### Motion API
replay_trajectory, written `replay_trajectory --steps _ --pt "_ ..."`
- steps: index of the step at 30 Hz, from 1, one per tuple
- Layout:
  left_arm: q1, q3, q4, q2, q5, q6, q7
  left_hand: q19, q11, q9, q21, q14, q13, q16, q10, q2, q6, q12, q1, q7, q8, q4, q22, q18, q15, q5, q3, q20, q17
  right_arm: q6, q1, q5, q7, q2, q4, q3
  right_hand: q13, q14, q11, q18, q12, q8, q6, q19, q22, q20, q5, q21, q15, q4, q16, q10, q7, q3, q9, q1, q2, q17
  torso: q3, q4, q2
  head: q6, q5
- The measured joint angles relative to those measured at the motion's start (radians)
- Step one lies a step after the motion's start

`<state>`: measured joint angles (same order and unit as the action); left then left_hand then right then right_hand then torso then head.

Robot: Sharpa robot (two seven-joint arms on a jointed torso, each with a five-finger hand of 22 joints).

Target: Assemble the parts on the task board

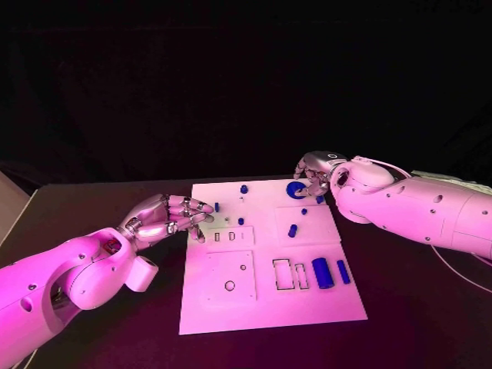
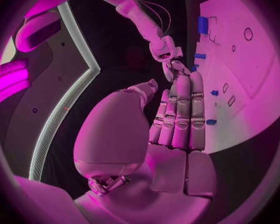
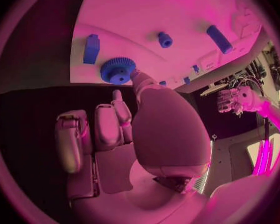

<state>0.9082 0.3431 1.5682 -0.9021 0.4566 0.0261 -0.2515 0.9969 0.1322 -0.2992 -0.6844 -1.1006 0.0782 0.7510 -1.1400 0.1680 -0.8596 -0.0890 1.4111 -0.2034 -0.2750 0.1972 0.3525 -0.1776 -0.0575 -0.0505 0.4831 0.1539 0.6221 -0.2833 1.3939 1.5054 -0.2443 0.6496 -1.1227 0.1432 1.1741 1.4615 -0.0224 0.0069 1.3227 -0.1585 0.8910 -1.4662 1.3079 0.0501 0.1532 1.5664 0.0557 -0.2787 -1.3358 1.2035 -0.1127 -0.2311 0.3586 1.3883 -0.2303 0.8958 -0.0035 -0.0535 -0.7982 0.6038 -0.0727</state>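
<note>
The white task board (image 1: 263,300) lies mid-table. A blue gear (image 1: 297,190) sits near its far right corner, and my right hand (image 1: 319,174) is at it. My right hand's thumb tip touches the gear (image 3: 118,69) while its other fingers (image 3: 96,129) curl in, holding nothing. My left hand (image 1: 168,217) hovers at the board's left edge, fingers (image 2: 180,109) straight and side by side, empty. A small blue part (image 1: 216,207) lies just beyond its fingertips. Two long blue cylinders (image 1: 323,273) lie near the board's right edge.
Small blue pegs (image 1: 244,187) and pieces (image 1: 293,229) stand scattered over the far half of the board. A blue block (image 3: 91,49) lies right of the gear and a short blue piece (image 3: 165,39) on its near side. Dark table (image 1: 423,307) surrounds the board.
</note>
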Motion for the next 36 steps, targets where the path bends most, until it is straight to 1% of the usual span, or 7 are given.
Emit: replay_trajectory --steps 5,13,14,23,30,34,36 --pt "0.0 0.0 0.0 0.0 0.0 0.0 0.0 0.0 0.0 -0.001 0.0 0.0 0.0 0.0 0.0 0.0 0.0 0.0 0.0 0.0 0.0 0.0 0.0 0.0 0.0 0.0 0.0 0.0 0.0 0.011 0.0 -0.011 0.0 -0.006 0.011 0.0 0.002 0.0 0.001 0.0 0.0 0.0 0.0 0.0 0.0 0.0 0.0 0.0 0.0 0.0 -0.004 0.002 0.0 0.0 0.0 0.0 0.0 0.004 -0.0011 -0.0028 0.0 0.003 -0.002" --pt "0.0 0.0 0.0 0.0 0.0 0.0 0.001 0.0 0.0 -0.001 0.0 0.0 0.0 0.0 0.0 0.0 0.0 0.0 0.0 0.0 0.0 0.0 0.0 0.0 0.0 0.0 0.0 0.0 0.0 0.03 -0.001 -0.025 0.001 -0.016 0.031 0.0 0.006 0.0 -0.001 0.0 0.004 0.0 -0.003 0.0 0.0 0.0 0.009 0.0 0.0 0.0 -0.004 0.005 -0.003 0.0 -0.001 0.0 0.0 0.007 -0.0006 -0.0017 -0.001 0.005 0.0" --pt "0.0 0.0 0.0 0.0 0.0 0.0 0.001 0.0 0.0 -0.001 0.0 0.0 0.0 0.0 0.0 0.0 0.0 0.0 0.0 0.0 0.0 0.0 0.0 0.0 0.0 0.0 0.0 0.0 0.0 0.032 -0.001 -0.026 0.001 -0.017 0.033 0.0 0.006 0.0 -0.001 0.0 0.004 0.0 -0.003 0.0 0.0 0.0 0.009 0.0 0.0 0.0 -0.004 0.004 -0.003 0.0 -0.001 -0.004 0.004 0.007 -0.0007 -0.0014 -0.001 0.005 0.0" --pt "0.0 0.0 0.0 0.0 0.0 0.0 0.001 0.0 0.0 -0.001 0.0 0.0 0.0 0.0 0.0 0.0 0.0 0.0 0.0 0.0 0.0 0.0 0.0 0.0 0.0 0.0 0.0 0.0 0.0 0.048 -0.001 -0.035 0.002 -0.017 0.042 0.0 0.013 0.004 -0.002 0.0 0.009 0.0 -0.003 0.0 0.0 0.0 0.02 0.0 -0.004 -0.003 -0.009 0.005 -0.003 -0.003 -0.001 -0.008 0.008 0.013 0.0 -0.0014 -0.001 0.009 0.003" --pt "0.0 0.0 0.0 -0.001 0.0 0.0 0.001 0.0 0.0 -0.001 0.0 0.0 0.0 0.0 0.0 0.0 0.0 0.0 0.0 0.0 0.0 0.0 0.0 0.0 0.0 0.0 0.0 0.0 0.0 0.053 -0.001 -0.039 0.003 -0.015 0.043 -0.001 0.017 0.003 -0.005 0.0 0.012 0.0 -0.003 0.0 0.0 0.0 0.045 0.0 -0.004 -0.001 -0.009 0.008 -0.003 -0.015 -0.002 -0.008 0.008 0.015 0.0007 -0.0005 -0.001 0.009 0.003" --pt "0.0 0.0 -0.001 -0.001 0.0 0.0 0.001 0.0 0.0 -0.001 0.0 0.0 0.0 0.0 0.0 0.0 0.0 0.0 0.0 0.0 0.0 0.0 0.0 0.0 0.0 0.0 0.0 0.0 0.0 0.057 -0.001 -0.042 0.004 -0.013 0.043 -0.001 0.02 0.003 -0.005 0.0 0.012 0.0 -0.003 0.0 0.0 0.0 0.068 0.0 -0.004 0.0 -0.012 0.008 -0.003 -0.025 -0.003 -0.012 0.012 0.016 0.001 -0.0008 -0.001 0.01 0.001" --pt "0.0 0.0 -0.001 -0.001 0.0 0.0 0.001 0.0 0.0 -0.001 0.0 0.0 0.0 0.0 0.0 0.0 0.0 0.0 0.0 0.0 0.0 0.0 0.0 0.0 0.0 0.0 0.0 0.0 0.0 0.06 -0.001 -0.043 0.005 -0.013 0.043 -0.001 0.02 0.003 -0.005 0.0 0.012 0.0 0.002 0.0 0.0 0.0 0.088 0.0 -0.004 0.001 -0.012 0.008 -0.007 -0.037 -0.003 -0.012 0.012 0.016 0.001 -0.0009 -0.001 0.01 0.001"
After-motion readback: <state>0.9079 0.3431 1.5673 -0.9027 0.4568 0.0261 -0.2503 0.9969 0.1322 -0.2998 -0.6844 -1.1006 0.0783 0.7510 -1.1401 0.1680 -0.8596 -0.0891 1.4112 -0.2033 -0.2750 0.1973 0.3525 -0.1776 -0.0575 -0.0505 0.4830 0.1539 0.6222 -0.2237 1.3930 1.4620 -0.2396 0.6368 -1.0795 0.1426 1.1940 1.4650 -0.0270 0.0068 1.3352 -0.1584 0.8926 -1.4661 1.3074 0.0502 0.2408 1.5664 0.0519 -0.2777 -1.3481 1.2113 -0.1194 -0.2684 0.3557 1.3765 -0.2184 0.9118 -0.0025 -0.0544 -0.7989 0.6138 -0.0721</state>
